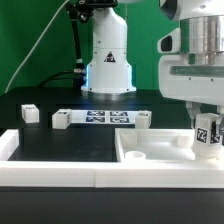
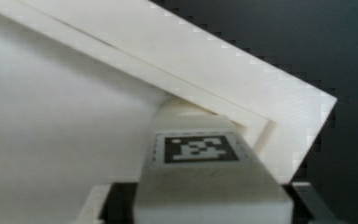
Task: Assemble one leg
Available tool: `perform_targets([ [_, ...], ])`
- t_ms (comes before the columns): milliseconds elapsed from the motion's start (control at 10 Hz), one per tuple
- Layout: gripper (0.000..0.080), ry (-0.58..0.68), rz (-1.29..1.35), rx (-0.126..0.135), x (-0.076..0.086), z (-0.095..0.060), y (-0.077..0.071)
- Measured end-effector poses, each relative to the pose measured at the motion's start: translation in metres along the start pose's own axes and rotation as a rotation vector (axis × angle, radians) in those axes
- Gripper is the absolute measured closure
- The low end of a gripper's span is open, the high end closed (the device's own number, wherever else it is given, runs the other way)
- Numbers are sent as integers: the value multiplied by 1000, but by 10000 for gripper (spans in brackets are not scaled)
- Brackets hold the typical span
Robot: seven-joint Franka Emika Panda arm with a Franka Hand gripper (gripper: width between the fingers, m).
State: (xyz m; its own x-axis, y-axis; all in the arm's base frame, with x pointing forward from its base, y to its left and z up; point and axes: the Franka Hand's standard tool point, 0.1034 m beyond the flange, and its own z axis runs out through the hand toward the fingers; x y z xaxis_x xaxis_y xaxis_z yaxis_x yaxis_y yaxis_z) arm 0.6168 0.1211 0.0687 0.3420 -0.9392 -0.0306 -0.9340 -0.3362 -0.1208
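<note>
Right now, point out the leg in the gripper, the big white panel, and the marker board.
the leg (image 1: 207, 133), exterior view, on its tagged side face below the gripper (image 1: 205, 128).
the white panel (image 1: 150, 165), exterior view, on its front rim.
the marker board (image 1: 100, 118), exterior view, on its tagged top face.

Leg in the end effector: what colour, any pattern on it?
White leg with a black-and-white square tag on its side; the wrist view shows it best.

leg (image 1: 207, 133) in tray panel (image 1: 150, 160) corner | marker board (image 1: 100, 118) behind
</note>
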Motion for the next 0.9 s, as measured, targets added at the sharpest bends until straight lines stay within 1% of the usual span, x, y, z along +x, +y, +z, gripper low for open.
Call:
perform_targets([
  [200, 508, -7, 253, 6, -1, 0, 0],
  [300, 508, -15, 325, 3, 0, 0, 0],
  [400, 508, -22, 378, 4, 0, 0, 0],
  [600, 508, -23, 385, 5, 0, 0, 0],
  [700, 315, -23, 371, 5, 0, 0, 0],
  [800, 315, -23, 265, 5, 2, 0, 0],
  [900, 181, -22, 216, 5, 2, 0, 0],
])
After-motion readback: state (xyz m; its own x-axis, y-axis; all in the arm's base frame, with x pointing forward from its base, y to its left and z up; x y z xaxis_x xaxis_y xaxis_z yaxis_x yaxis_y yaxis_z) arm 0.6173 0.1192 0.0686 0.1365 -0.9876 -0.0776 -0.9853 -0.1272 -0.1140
